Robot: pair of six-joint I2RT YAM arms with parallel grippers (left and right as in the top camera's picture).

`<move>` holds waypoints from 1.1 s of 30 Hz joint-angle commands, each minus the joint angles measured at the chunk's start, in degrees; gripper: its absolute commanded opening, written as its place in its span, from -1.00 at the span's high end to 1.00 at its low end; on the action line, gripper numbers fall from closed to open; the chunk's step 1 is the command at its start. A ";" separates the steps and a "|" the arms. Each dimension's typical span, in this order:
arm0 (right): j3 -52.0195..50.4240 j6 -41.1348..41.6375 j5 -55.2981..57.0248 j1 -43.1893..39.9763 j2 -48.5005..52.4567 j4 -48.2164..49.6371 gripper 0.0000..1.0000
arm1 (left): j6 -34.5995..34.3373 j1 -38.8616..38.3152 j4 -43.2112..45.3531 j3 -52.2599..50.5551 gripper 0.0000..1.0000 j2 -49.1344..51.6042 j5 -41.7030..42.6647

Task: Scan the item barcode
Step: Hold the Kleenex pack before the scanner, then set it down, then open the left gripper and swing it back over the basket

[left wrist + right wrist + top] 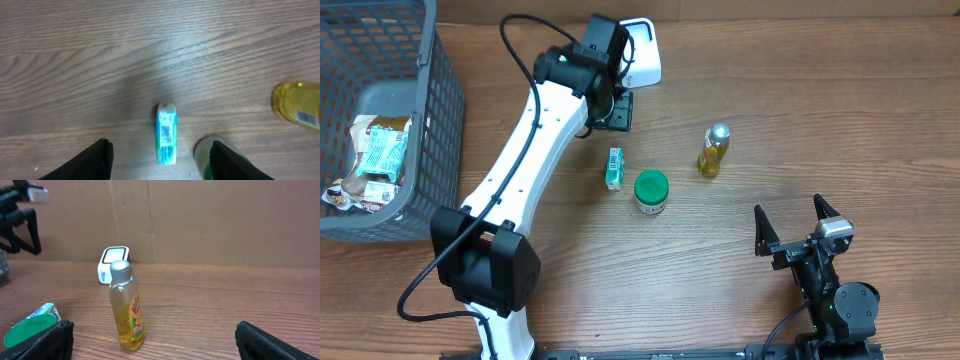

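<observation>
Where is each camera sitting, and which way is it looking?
Overhead: above the table, looking straight down; the left arm and the right gripper show.
Left wrist: on the left arm, looking down at the teal packet; its two fingers show below.
Right wrist: on the right arm, looking level across the table at the yellow bottle and white scanner; its fingers show in the bottom corners.
Shared: all three show the bottle, packet and green-lidded jar.

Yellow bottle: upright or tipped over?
Upright. The yellow bottle stands on its base on the table, silver cap on top.
</observation>
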 commanded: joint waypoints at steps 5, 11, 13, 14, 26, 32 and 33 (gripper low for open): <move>-0.61 -0.24 0.07 -0.11 -0.57 0.26 -1.00 | 1.11 1.77 -8.39 10.99 -0.28 -0.24 0.07; -0.61 -0.24 0.07 -0.11 -0.57 0.26 -1.00 | 1.14 3.93 -12.52 17.79 -0.29 -1.79 0.07; -0.61 -0.24 0.07 -0.11 -0.57 0.26 -1.00 | 1.16 4.83 -13.51 19.91 -0.29 -2.69 0.07; -0.61 -0.24 0.07 -0.11 -0.57 0.26 -1.00 | 1.22 5.22 -13.90 20.74 -0.30 -3.23 0.04; -0.61 -0.24 0.07 -0.11 -0.57 0.26 -1.00 | 2.19 17.49 -12.55 24.79 -0.60 -15.28 -7.43; -0.61 -0.26 0.07 -0.11 -0.57 0.26 -1.00 | 2.21 24.09 -10.88 24.76 -1.00 -16.70 -15.15; -0.61 -0.24 0.07 -0.11 -0.57 0.26 -1.00 | 2.23 24.70 -10.67 24.76 -1.00 -16.65 -15.98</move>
